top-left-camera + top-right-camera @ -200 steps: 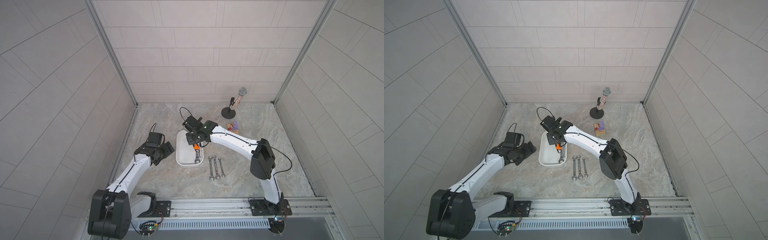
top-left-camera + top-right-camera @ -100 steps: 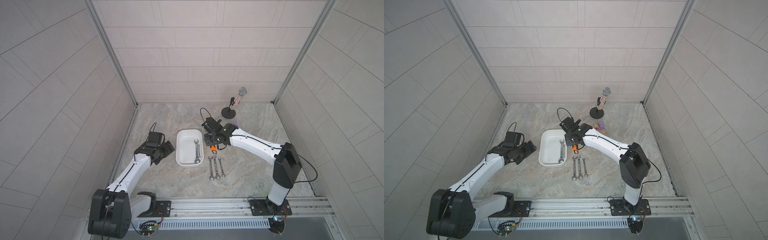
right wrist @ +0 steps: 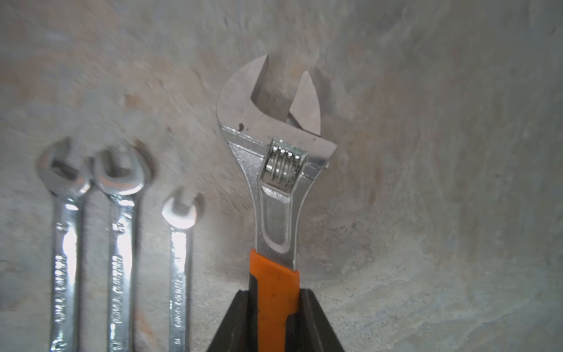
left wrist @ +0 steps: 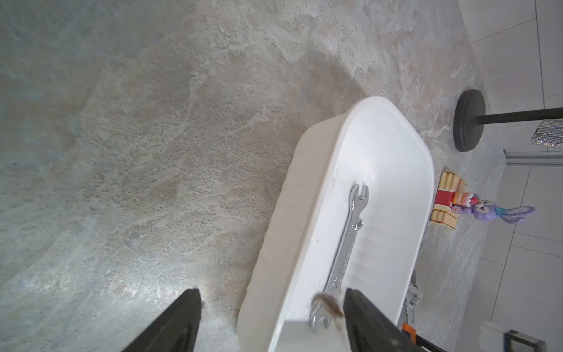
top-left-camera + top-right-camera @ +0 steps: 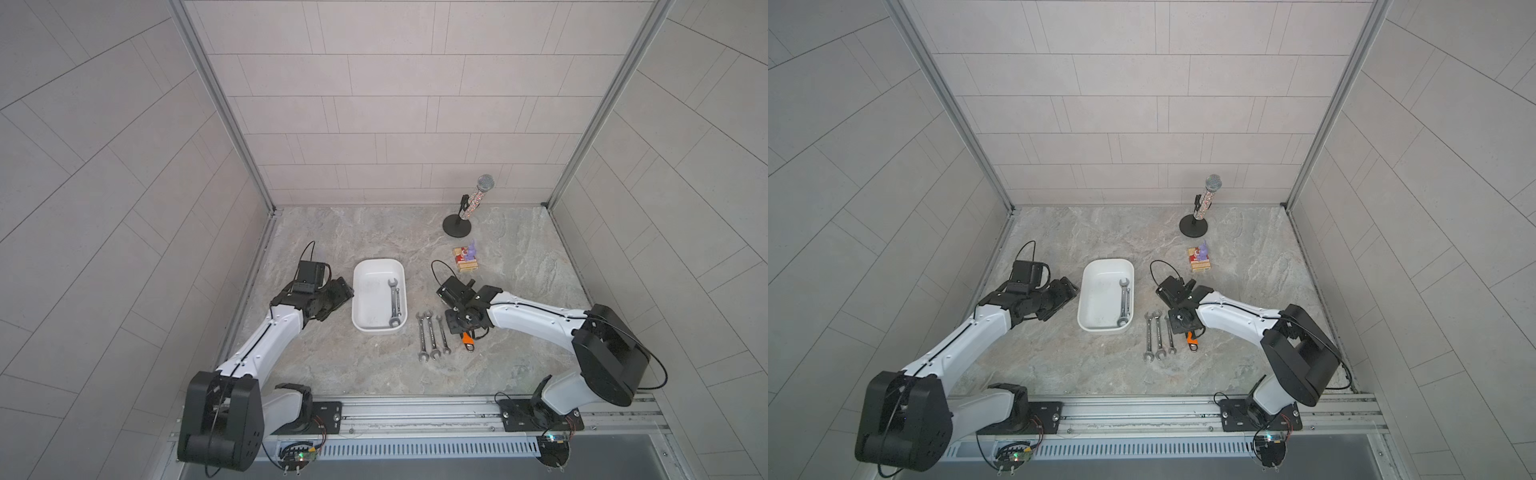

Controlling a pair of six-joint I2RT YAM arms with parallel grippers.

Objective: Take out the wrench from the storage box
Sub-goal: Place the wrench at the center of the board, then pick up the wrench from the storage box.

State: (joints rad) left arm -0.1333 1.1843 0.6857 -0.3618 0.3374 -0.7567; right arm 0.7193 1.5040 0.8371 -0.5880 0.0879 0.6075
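We find the right gripper [image 3: 275, 294] clamped on the orange-handled steel adjustable wrench [image 3: 274, 170], low over the mottled grey stone tabletop [image 5: 374, 365], right of centre. A skewed release could scatter the three silver open-end spanners [image 5: 432, 336] alongside. The left gripper [image 4: 272, 292], jaws apart, is beside the shallow white plastic storage box [image 5: 372, 291]. Another silver spanner [image 5: 395, 302] lies inside. Pale tiled walls [image 5: 374, 104] enclose all.

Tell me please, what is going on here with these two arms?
The right gripper is shut on an orange-handled adjustable wrench, holding it by the handle beside three wrenches laid in a row on the table. The white storage box still has steel wrenches in it, seemingly two overlapping. The left gripper is open beside the box.
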